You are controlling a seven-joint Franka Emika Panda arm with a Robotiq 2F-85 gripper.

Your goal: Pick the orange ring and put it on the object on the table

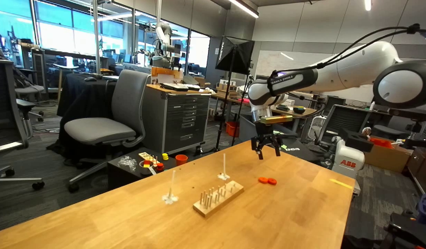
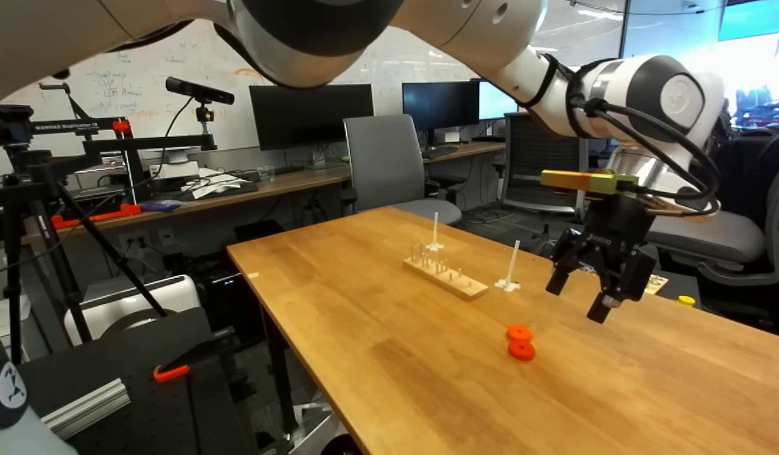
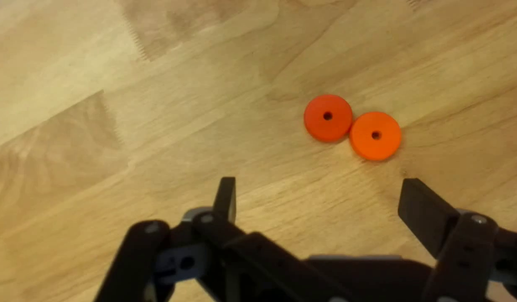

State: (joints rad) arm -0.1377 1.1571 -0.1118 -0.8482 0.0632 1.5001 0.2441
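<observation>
gripper (image 3: 318, 193) is spread wide, orange ring (image 3: 375, 144) is below it on the table (image 3: 199, 147), ahead in wrist view, touching a red ring (image 3: 328, 127)

A pale wooden tabletop (image 3: 178, 142) fills the wrist view from above, its slanting grain broken by browner patches, some with zigzag joints along an edge. Right of centre, lying flat, is a bright orange disc-shaped ring (image 3: 375, 147) with a small dark hole in its middle. Touching its edge on the upper left is a red disc-shaped ring (image 3: 326, 129) of much the same size, also holed at the centre. Along the bottom, slightly blurred, a black two-fingered gripper (image 3: 319, 188) juts in, its fingers (image 3: 428, 218) spread wide, with wood showing between them. The orange ring appears above and left of the right-hand fingertip, apart from it.
</observation>
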